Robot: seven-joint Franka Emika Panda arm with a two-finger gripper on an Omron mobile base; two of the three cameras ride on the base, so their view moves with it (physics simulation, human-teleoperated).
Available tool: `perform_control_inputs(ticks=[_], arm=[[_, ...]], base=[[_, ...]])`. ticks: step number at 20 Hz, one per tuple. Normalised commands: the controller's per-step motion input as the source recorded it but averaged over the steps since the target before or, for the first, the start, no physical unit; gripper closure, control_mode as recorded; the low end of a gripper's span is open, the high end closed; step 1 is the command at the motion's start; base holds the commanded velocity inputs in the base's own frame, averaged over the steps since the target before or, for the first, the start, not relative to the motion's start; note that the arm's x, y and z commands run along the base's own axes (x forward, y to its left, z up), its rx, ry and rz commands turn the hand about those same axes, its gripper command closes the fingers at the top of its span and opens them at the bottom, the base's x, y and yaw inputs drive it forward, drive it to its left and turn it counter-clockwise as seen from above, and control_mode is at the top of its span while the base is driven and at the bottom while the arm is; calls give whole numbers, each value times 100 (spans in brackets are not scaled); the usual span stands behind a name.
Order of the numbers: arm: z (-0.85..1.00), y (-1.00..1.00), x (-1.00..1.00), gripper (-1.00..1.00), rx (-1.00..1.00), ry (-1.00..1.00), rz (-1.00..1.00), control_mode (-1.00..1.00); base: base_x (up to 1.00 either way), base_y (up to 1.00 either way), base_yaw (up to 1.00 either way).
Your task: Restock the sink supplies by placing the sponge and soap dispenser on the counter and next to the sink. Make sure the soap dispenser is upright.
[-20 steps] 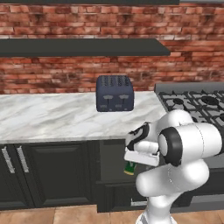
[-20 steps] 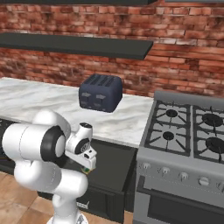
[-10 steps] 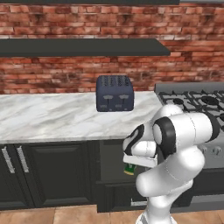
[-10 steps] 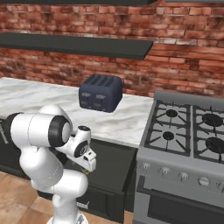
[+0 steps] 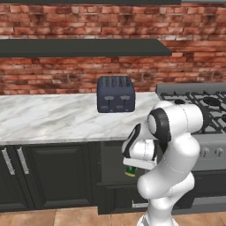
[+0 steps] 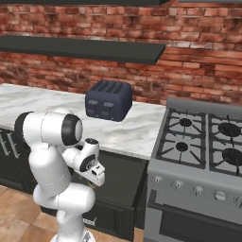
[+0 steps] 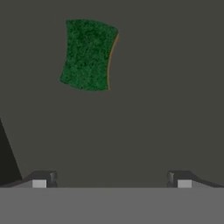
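Observation:
The sponge [image 7: 89,54], green on top with a thin yellow edge, lies flat on a dark surface in the hand view, ahead of my gripper [image 7: 111,180] and a little to the left. The two fingertips stand wide apart with nothing between them and clear of the sponge. In the left base view the hand points down into a dark recess under the counter [image 5: 57,119], and a bit of the sponge [image 5: 129,172] shows just below the gripper [image 5: 131,164]. From the right base view the gripper [image 6: 98,181] hangs in front of that recess. The soap dispenser and the sink are out of view.
A dark blue toaster [image 5: 115,94] stands on the counter near the brick wall. A gas stove [image 6: 203,142] with an oven below adjoins the counter on the right. Closed dark cabinet doors [image 5: 44,176] lie to the left. A dark shelf [image 5: 84,47] runs above.
The arm's upper links have swung round over its base. The hand has dipped slightly lower toward the recess. The jaws stay wide.

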Motion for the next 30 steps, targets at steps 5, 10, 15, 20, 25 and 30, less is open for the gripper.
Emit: perform_control_inputs(ticks=[5, 10, 15, 20, 25, 30], arm=[[-3, 0, 2, -100, 0, -6, 0, -100], [-3, 0, 0, -100, 0, -6, 0, -100], [-12, 0, 0, -100, -1, -1, -2, -100], [-3, 0, 0, -100, 0, 0, -8, -100], [-1, 0, 11, -100, 0, 0, -7, -100], [0, 0, 19, -100, 0, 0, -5, -100]], base=[[0, 0, 0], [0, 0, 0], [0, 0, 0], [0, 0, 0], [0, 0, 0], [0, 0, 0]])
